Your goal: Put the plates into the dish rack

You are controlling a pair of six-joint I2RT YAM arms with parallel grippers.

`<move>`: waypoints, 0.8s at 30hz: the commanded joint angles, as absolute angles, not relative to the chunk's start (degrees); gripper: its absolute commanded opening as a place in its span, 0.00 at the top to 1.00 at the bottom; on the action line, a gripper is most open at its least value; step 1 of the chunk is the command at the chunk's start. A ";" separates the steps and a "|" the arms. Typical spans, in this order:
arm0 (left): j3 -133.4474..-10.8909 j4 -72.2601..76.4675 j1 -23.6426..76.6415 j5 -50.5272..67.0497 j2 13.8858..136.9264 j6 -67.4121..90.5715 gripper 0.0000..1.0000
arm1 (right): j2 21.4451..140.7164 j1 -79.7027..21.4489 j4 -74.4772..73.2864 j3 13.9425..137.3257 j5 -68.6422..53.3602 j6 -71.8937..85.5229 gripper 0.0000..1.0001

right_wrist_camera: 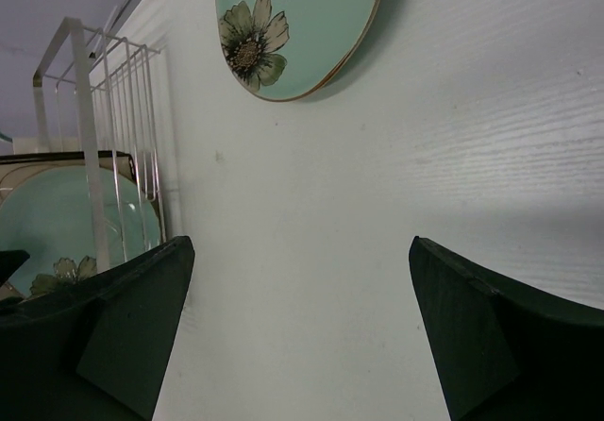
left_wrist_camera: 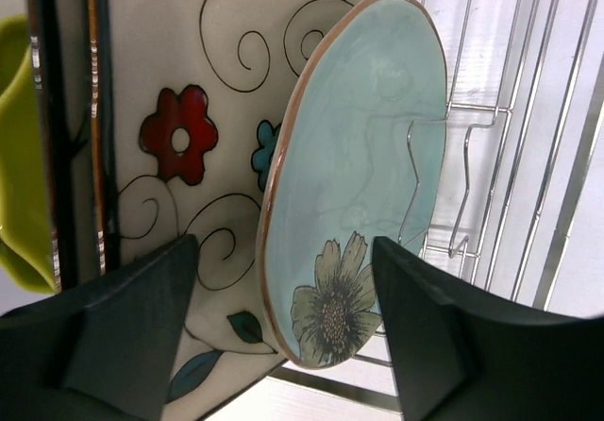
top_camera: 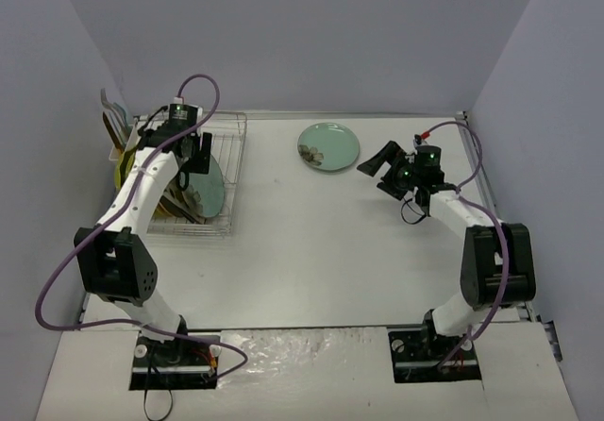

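Teal plate (left_wrist_camera: 359, 176) upright in rack (top_camera: 233, 128), just in front of square floral plate (left_wrist_camera: 189, 109) | second teal plate (top_camera: 328, 145) flat on tabletop (top_camera: 311, 251), right of rack | left jaws apart, either side of racked plate | right jaws apart, near second teal plate

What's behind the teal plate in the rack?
Directly behind the teal plate stands a square floral plate with a dark rim; past that, the edge of a lime-green plate. The teal plate covers the square one's lower right part. Anything further is hidden.
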State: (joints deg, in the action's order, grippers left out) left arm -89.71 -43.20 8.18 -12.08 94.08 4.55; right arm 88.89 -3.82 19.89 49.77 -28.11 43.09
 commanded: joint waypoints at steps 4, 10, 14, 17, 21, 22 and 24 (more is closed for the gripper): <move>-99.32 -46.83 8.26 -3.04 86.24 11.40 0.22 | 98.78 -5.67 28.41 59.03 -22.18 43.51 0.07; -97.35 -43.62 8.26 11.27 79.27 18.75 0.12 | 109.27 -6.09 31.38 65.43 -21.15 44.50 0.12; -93.12 -41.95 8.26 13.39 73.34 19.60 0.07 | 114.76 -6.24 32.18 70.60 -21.52 46.06 0.16; -88.47 -40.97 8.26 13.30 68.00 19.19 0.03 | 119.50 -6.35 33.79 73.34 -22.01 47.90 0.19; -83.08 -41.32 8.21 11.78 61.07 17.96 0.03 | 123.24 -6.83 34.72 76.33 -22.83 50.11 0.23; -81.64 -41.43 8.24 11.36 59.65 17.88 0.03 | 124.12 -6.91 34.84 77.01 -23.02 50.76 0.24; -77.77 -41.38 8.26 10.74 57.07 18.06 0.03 | 125.65 -6.94 36.17 77.66 -23.43 52.28 0.26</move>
State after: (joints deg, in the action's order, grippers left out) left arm -82.27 -43.72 8.21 11.51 62.89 17.76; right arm 123.40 -6.09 31.08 74.05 -22.85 48.80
